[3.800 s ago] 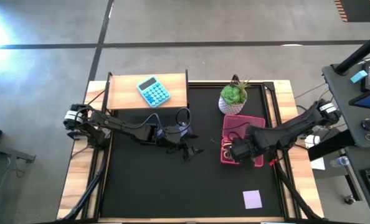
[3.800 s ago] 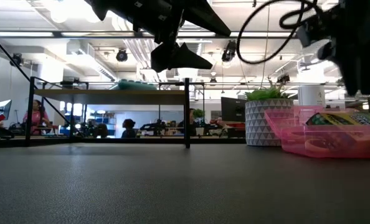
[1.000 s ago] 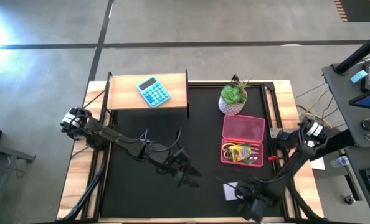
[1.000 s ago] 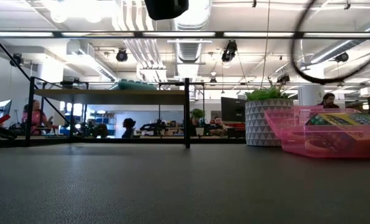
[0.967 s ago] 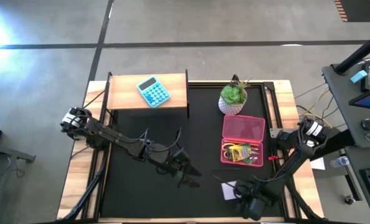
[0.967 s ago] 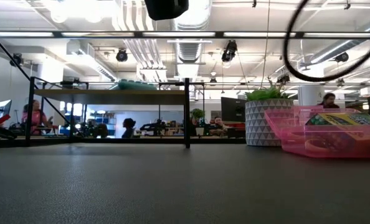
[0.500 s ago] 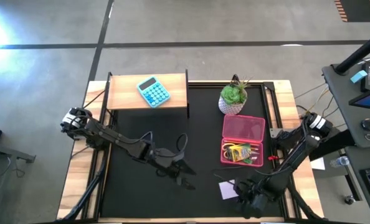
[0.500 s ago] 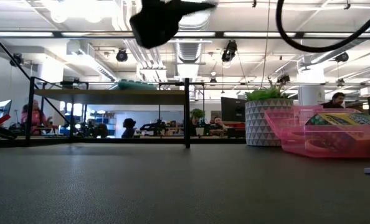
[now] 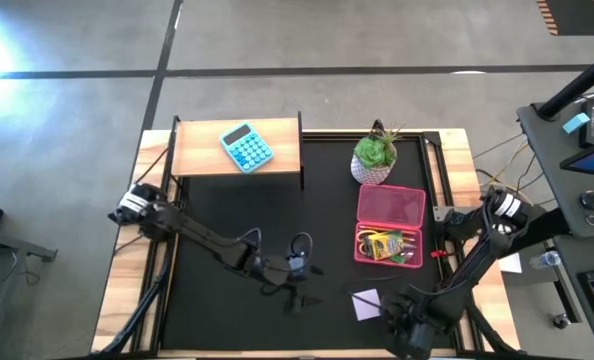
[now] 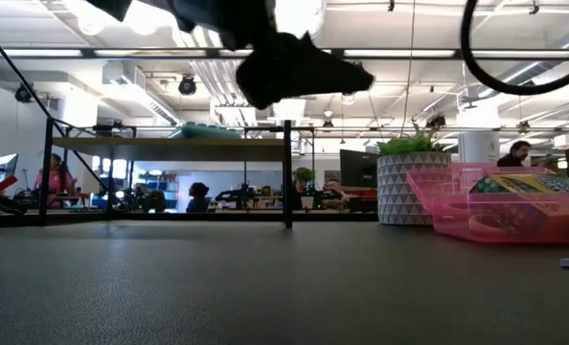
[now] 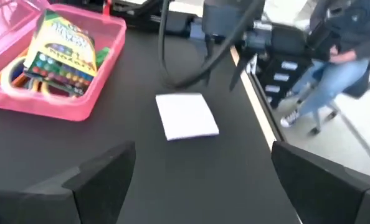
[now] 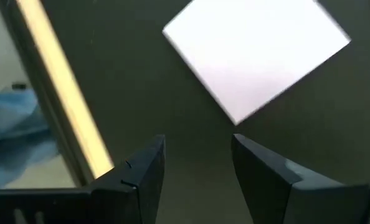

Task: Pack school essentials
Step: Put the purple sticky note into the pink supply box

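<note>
High view: the black desk (image 9: 227, 220) carries a pink case (image 9: 389, 225) at about 3 o'clock from its centre, its lid laid open toward 12 o'clock and the crayon box (image 9: 387, 246) lying in its tray. A lilac notepad (image 9: 366, 302) lies flat on the mat toward 5 o'clock, apart from the case. The right gripper (image 9: 405, 312) hovers just beside the notepad on its 4 o'clock side; its fingers are hard to read from here. The left gripper (image 9: 299, 292) hangs near the desk's centre, slightly toward 6 o'clock. A light-blue calculator (image 9: 246, 147) sits on a wooden shelf (image 9: 277, 150) at 11 o'clock, and a potted plant (image 9: 374, 158) stands at 1 o'clock, just beyond the case.

Low view: the left gripper (image 10: 304, 72) hangs blurred above the mat. The plant (image 10: 407, 182) and the pink case (image 10: 495, 216) stand at 3 o'clock, the crayon box (image 10: 529, 184) showing above the case wall.

Left wrist view: the left fingers (image 11: 98, 171) are spread wide with nothing between them. Beyond them lies the notepad (image 11: 186, 116), and the case (image 11: 79, 93) holds the crayon box (image 11: 63, 53). A person in jeans (image 11: 334, 68) sits beyond the desk edge.

Right wrist view: the right fingers (image 12: 141, 171) stand parted with nothing between them, above the mat, with the notepad (image 12: 256, 53) flat just ahead of the tips.
</note>
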